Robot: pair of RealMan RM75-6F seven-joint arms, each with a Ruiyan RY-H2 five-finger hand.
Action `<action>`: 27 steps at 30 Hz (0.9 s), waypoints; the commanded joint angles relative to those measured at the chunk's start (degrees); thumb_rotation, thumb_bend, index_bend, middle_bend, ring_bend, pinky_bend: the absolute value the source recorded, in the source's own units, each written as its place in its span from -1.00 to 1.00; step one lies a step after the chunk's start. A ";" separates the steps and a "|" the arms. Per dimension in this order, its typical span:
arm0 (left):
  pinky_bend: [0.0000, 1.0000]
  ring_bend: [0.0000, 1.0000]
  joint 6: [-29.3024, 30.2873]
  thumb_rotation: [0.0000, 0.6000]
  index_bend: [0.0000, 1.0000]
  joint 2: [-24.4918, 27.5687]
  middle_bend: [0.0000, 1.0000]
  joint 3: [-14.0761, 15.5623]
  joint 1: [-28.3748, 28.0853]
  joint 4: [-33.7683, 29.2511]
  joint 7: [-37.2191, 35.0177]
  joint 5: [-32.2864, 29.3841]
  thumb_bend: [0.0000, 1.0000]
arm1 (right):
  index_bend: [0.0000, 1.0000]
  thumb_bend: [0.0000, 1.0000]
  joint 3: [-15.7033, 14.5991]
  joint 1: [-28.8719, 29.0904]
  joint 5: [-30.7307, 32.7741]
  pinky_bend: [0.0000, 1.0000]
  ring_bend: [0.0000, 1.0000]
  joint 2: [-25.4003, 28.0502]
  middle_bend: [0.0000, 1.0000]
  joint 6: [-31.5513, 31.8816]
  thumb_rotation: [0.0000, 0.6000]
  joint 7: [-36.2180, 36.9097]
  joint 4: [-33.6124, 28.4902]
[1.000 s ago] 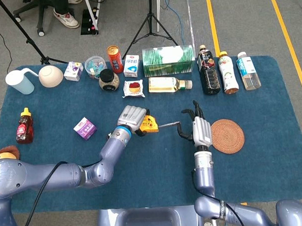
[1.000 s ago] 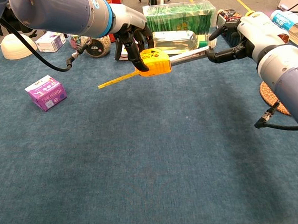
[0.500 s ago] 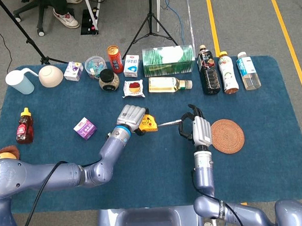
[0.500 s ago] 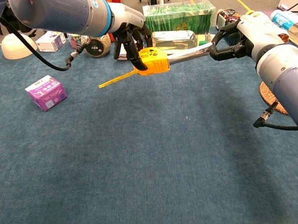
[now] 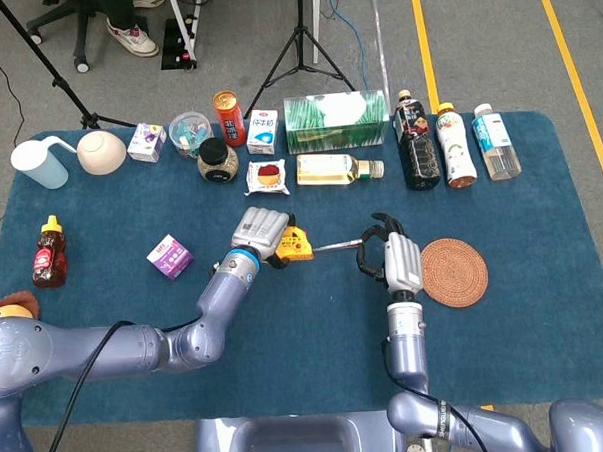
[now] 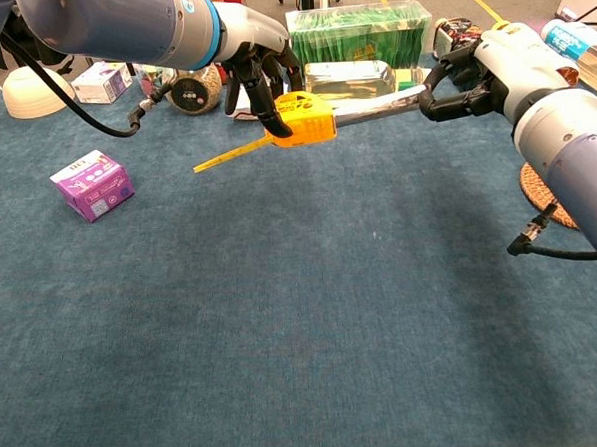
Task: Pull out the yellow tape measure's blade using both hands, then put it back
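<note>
- We've got the tape measure (image 6: 301, 120) mid-frame above the counter (image 6: 283, 314), left robot hand (image 6: 255, 71) gripping its case, right robot hand (image 6: 466, 79) pinching the blade (image 6: 378, 107).
- Risk, we judge: the blade slips free and snaps back, or kinks.
- Count: one tape measure, two robot hands, one blade.

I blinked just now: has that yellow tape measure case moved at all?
Yes. The yellow tape measure case, held by the left hand, slid slightly left, away from the clear bottle behind it.
</note>
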 commanded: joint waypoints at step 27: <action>-0.01 -0.25 -1.26 1.00 0.11 6.24 -0.14 3.34 2.31 -3.21 -0.02 2.92 -0.31 | 0.30 0.36 2.05 -2.54 1.29 -0.44 -0.65 4.39 -0.55 0.55 0.98 2.84 -2.47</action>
